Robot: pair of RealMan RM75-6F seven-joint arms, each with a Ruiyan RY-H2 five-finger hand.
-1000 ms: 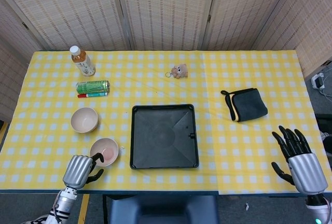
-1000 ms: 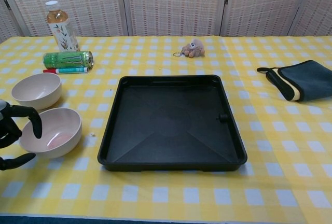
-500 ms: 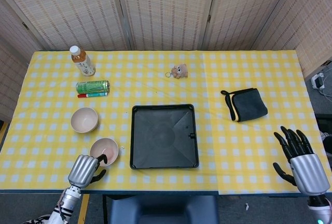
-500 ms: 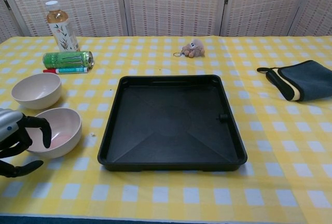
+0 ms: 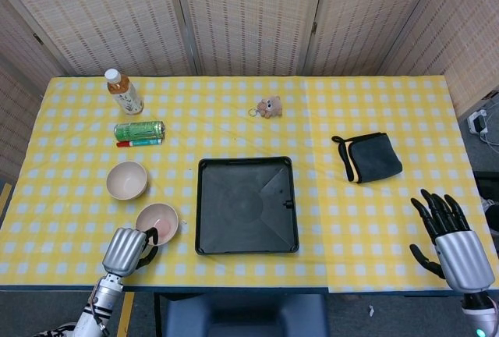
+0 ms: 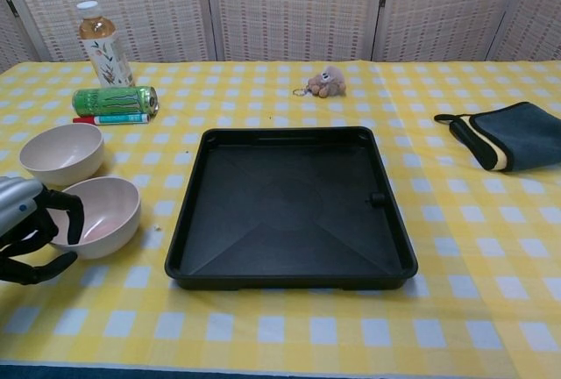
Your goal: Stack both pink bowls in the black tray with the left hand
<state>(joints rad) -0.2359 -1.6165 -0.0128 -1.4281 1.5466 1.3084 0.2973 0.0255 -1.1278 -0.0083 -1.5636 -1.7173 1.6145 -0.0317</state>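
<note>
Left hand (image 6: 31, 230): silver back, black fingers curled over the near rim of the nearer pink bowl, thumb beneath; it grips that rim.
Nearer pink bowl (image 6: 103, 215): smooth, round, matte plastic; on the yellow checked tablecloth (image 6: 289, 326), just left of the tray.
Black tray (image 6: 289, 206): square, shallow, moulded plastic, raised rim.
Right hand (image 5: 454, 245): fingers spread, holding nothing.
Farther pink bowl (image 6: 63, 153): upright, just behind the first, apart.
</note>
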